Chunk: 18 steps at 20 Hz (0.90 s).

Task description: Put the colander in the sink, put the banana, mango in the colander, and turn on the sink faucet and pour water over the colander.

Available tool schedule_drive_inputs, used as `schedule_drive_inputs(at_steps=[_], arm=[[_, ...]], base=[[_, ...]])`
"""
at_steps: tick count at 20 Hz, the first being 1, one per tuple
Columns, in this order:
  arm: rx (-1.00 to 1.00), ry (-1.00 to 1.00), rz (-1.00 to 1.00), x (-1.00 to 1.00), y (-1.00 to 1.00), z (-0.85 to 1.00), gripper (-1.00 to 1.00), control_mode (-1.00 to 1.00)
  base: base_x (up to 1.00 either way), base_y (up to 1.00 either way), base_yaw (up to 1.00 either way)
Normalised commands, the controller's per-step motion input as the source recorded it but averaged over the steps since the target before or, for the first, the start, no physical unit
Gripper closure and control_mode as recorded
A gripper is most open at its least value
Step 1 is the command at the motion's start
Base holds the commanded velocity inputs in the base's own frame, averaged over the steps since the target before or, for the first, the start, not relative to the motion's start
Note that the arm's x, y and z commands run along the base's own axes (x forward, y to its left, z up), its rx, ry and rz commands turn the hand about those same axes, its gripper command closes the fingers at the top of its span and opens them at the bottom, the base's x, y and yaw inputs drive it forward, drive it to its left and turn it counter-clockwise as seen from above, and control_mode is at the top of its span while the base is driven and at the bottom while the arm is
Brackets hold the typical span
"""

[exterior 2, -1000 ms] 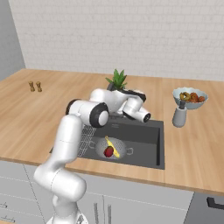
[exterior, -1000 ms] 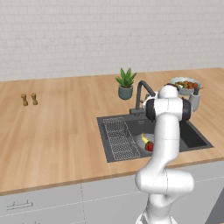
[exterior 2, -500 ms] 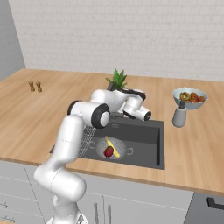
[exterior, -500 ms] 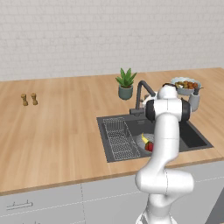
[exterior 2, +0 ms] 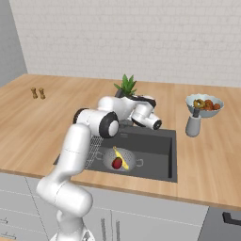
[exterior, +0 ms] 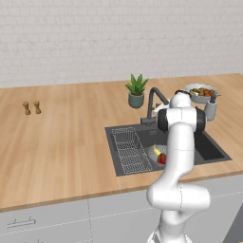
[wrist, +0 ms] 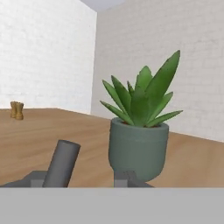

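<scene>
The colander (exterior 2: 120,160) sits in the sink (exterior 2: 155,146) with the banana (exterior 2: 121,157) and mango (exterior 2: 116,163) inside, ready for washing. Behind, the end effector (exterior 2: 157,124) reaches toward the faucet (exterior: 155,97); I cannot tell its grip.

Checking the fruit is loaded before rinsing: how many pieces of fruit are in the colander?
2. The banana lies across the middle of the colander in the sink, and the mango sits right beside it. Anything beneath them would be hidden.

Bright, even, shadowless rendered light with no glare; all views slightly soft, low-resolution.
</scene>
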Motion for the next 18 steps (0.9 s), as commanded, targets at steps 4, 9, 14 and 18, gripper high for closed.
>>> schedule_drive_inputs(at_steps=[4, 9, 14, 18], arm=[[0.00, 0.00, -0.10, 0.17, -0.68, -0.18, 1.00, -1.00], [0.00, 0.00, -0.08, 0.13, -0.81, -0.20, 1.00, -1.00], [0.00, 0.00, -0.08, 0.10, -0.93, -0.27, 1.00, -1.00], [0.00, 0.05, -0.03, 0.11, -1.00, -0.32, 1.00, -1.00]], base=[[0.00, 0.00, 0.00], [0.00, 0.00, 0.00], [0.00, 0.00, 0.00], [0.00, 0.00, 0.00]])
